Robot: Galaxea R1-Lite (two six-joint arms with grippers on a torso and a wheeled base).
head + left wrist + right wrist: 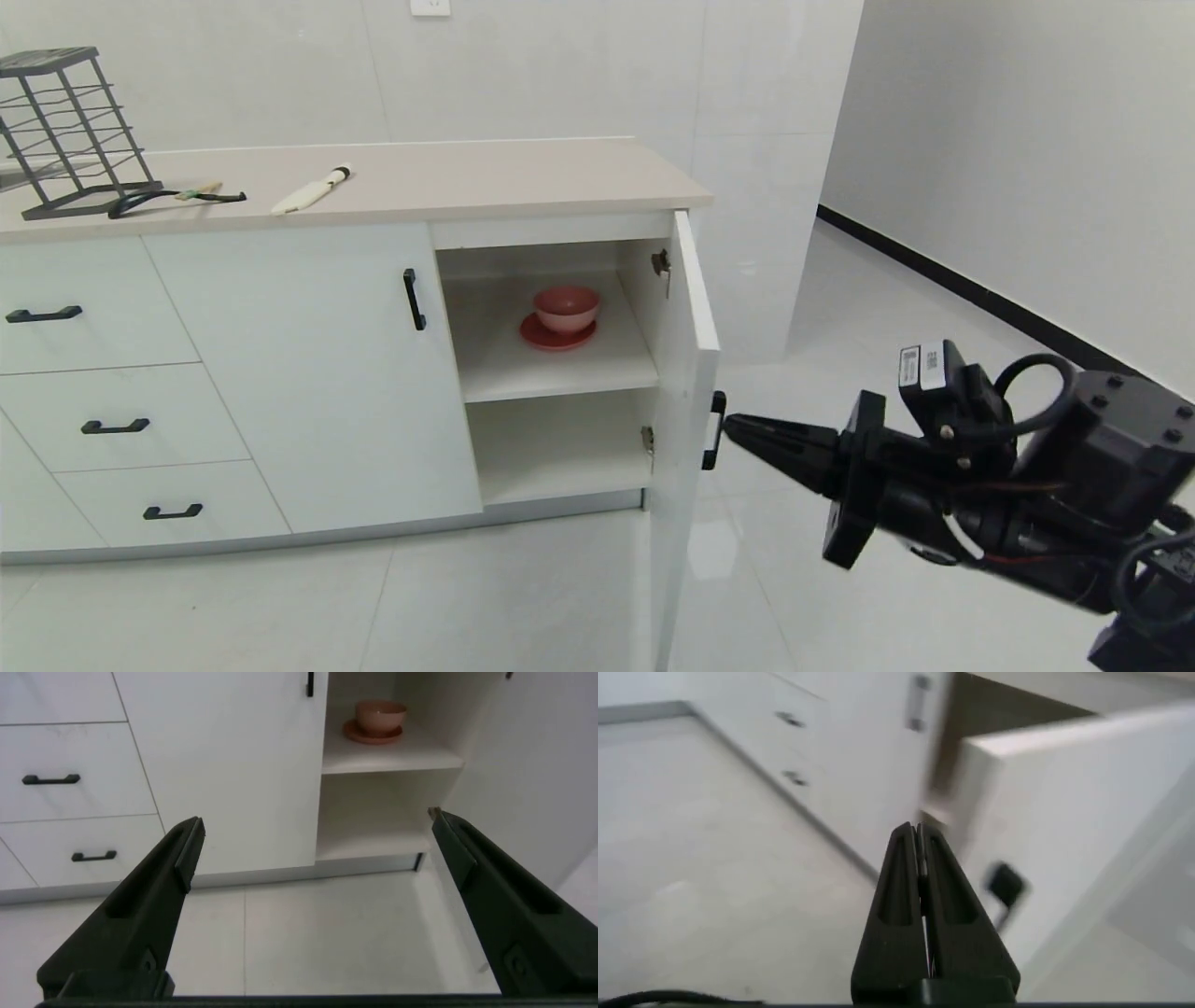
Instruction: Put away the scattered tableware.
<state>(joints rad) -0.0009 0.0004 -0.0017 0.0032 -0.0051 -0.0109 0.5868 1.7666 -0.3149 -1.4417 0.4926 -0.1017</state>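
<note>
right gripper (739,430), fingers together, sits just beside door handle (715,429); light hinged cabinet door (689,355) should swing freely, best pushed near that edge; left gripper (316,821) spread apart.

A kitchen was indicated. A beige countertop (523,177) was set over white base cabinets (317,373) with drawers (84,280) and black handles (414,299). A wire rack (70,121) and a knife (313,189) were laid on it. A pink bowl (566,306) on a red saucer (541,338) was kept on a cabinet shelf (560,369). White tiles were seen on the walls (560,65) and floor (467,607).
</note>
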